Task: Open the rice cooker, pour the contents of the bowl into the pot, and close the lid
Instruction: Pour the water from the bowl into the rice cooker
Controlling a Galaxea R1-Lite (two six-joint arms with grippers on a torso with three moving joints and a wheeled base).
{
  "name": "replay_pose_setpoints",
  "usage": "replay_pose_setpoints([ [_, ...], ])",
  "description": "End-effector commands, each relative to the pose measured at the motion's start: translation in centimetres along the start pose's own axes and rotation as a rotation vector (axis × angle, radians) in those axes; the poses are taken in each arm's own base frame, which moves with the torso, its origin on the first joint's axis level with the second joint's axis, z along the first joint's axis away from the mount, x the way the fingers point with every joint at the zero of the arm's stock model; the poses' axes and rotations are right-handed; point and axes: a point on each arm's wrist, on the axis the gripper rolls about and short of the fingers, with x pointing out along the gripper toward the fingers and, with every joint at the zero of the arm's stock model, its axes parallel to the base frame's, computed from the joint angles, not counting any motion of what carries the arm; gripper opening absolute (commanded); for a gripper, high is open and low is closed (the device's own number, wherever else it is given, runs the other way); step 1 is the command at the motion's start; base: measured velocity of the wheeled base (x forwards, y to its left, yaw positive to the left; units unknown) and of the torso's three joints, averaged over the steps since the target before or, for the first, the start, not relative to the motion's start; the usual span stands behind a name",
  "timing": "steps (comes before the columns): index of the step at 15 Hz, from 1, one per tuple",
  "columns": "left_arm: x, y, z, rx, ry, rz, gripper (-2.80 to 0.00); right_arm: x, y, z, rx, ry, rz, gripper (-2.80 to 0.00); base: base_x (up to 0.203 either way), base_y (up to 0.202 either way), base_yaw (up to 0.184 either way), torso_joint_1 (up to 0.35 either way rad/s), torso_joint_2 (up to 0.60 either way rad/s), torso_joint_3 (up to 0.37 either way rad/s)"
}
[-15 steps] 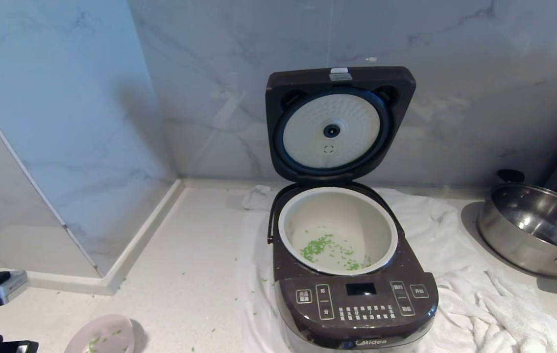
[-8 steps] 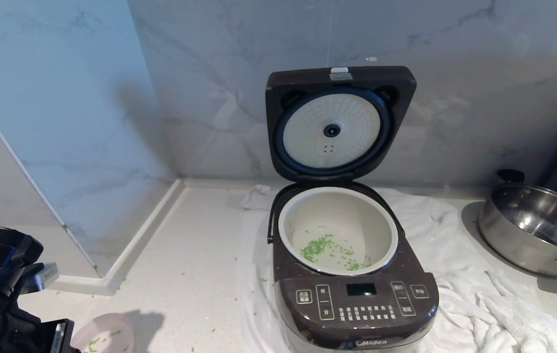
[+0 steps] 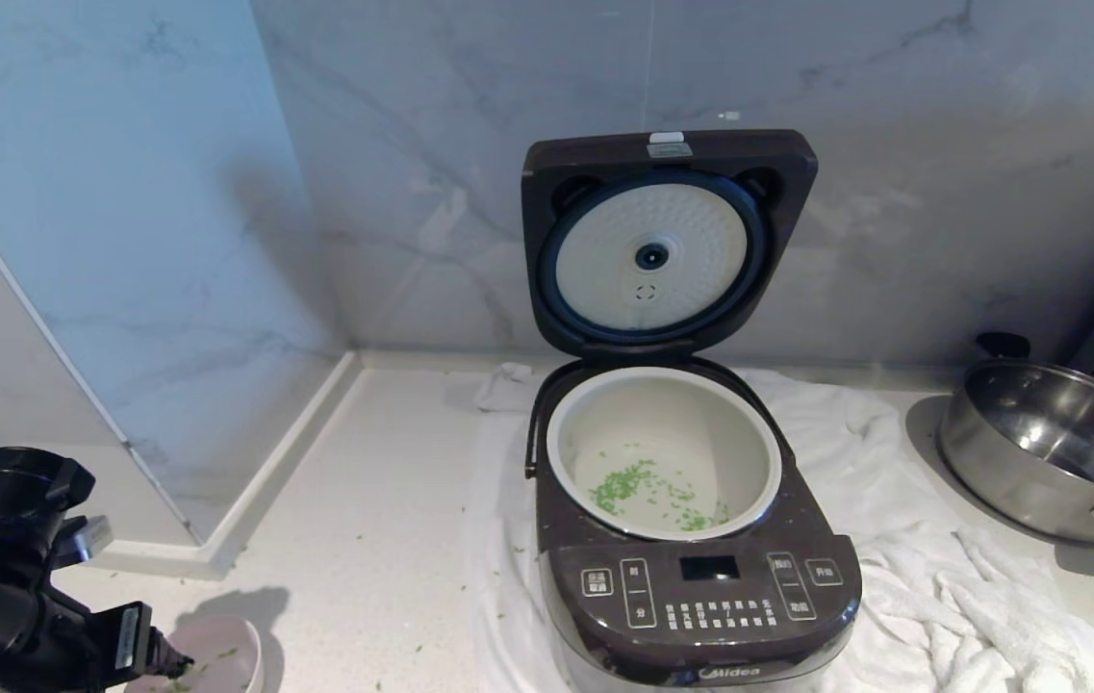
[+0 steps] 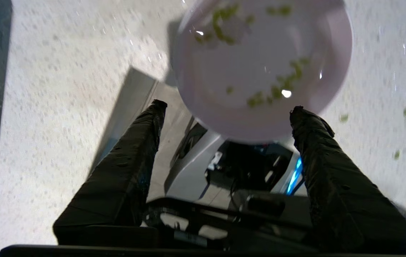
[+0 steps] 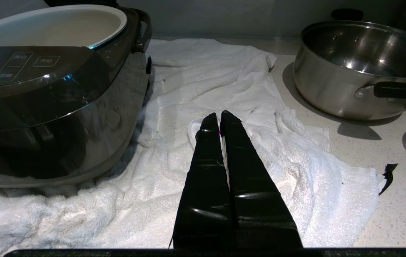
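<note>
The rice cooker (image 3: 700, 597) stands on a white towel with its lid (image 3: 667, 241) raised upright against the wall. Green contents (image 3: 638, 486) lie on the floor of the cream pot (image 3: 662, 414). The pale pink bowl (image 3: 224, 654) rests at the counter's front edge with a few green bits (image 4: 281, 84) still inside. My left gripper (image 3: 162, 664) is open, and its fingertips (image 4: 158, 105) flank the bowl's near rim without gripping it. My right gripper (image 5: 219, 116) hangs shut over the towel, to the right of the cooker (image 5: 45, 107).
A steel pan (image 3: 1056, 443) with black handles sits at the right, beyond the towel (image 3: 941, 597). Marble walls close the back and left, with a raised ledge (image 3: 248, 510) along the left. Stray green bits dot the counter (image 3: 383, 539).
My left arm has moved down in the lower left of the head view and its fingers now stand apart beside the bowl. The bowl lies flatter on the counter. The right arm is still.
</note>
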Motion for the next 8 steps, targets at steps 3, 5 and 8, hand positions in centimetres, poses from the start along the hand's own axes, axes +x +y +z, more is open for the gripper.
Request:
replay_pose_setpoints([
  [3, 1.7, 1.3, 0.3, -0.016, 0.041, 0.023, 0.00, 0.0, 0.0, 0.0, 0.000, 0.000, 0.001, -2.80, 0.000, 0.000, 0.000, 0.000, 0.00, 0.000],
  [5, 1.9, 2.1, 0.6, -0.051, 0.041, 0.036, 0.00, 0.0, 0.0, 0.0, 0.000, 0.000, 0.001, -2.80, 0.000, 0.000, 0.000, 0.000, 0.00, 0.000],
  [8, 2.6, 2.9, 0.2, -0.051, 0.082, 0.036, 0.00, 0.0, 0.0, 0.0, 0.000, 0.000, 0.001, -2.80, 0.000, 0.000, 0.000, 0.000, 0.00, 0.000],
])
